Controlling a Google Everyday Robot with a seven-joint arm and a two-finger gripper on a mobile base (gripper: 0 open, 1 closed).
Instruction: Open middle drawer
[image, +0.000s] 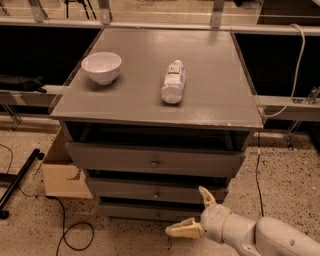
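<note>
Camera view has the grey cabinet (240, 150) dead centre, and the middle drawer (125, 189) is the second tier down, under the taller top drawer (110, 155) and above the skinny bottom drawer (125, 211). It looks shut to me, so nothing is done yet.

The claw (195, 214) hangs low at the near right, in front of the bottom tier, a bit right of and below the middle drawer's little round knob (156, 194). Its two fingers are spread well apart, one pointing up and one pointing left, with nothing between them.

If I were driving, I'd lift it a touch and slide left until the knob sits squarely between the fingers. Then close firmly and pull straight back toward the near side, level with the drawer's travel. The knob is small, so a sloppy line-up probably means the fingers slip off. Going too high risks catching the top drawer's knob instead. Watch the upper finger too, since it's already close to the drawer front.

Up on the surface (135, 97) sit a white bowl (101, 66) at the left and a clear bottle (173, 81) lying on its side. The bottle has a label, but I can't read any of it. No other writing that I can make out.
</note>
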